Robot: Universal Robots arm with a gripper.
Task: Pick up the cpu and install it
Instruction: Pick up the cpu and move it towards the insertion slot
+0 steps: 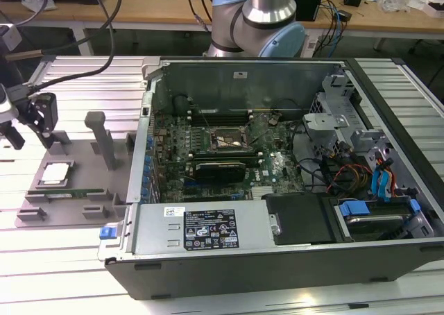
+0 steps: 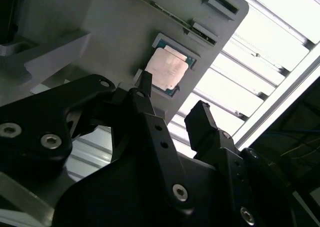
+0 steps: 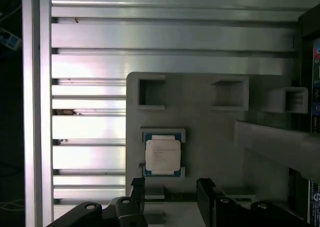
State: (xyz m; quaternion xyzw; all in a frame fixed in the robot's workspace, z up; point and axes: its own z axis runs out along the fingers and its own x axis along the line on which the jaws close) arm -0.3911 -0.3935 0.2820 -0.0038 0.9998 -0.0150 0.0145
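Hovering at the exterior view's left edge, the hand hangs over the grey fixture tray that lies on the slatted metal worktop, well apart from the open computer case. It is released: in both wrist views the two black fingers stand apart with nothing between them.

The cpu lies flat in its shallow seat on the tray, silvery plate upward, in the left part of the exterior view and below the hand in that picture. It has not been lifted, and the socket on the board inside the case looks bare.

The relation that matters is seen best in the first wrist view: the cpu sits just beyond the fingertips, roughly in line with the gap between them, and the gap looks a little wider than the chip. The chip is nearly square, so it has no real long axis; its edges run about parallel to the fingers. In the second wrist view the cpu likewise appears just past the fingertips, not touching them. I judge the hand to be above it and slightly short of it, not yet around it.

A thin green memory stick lies on the tray just beside the chip's seat.
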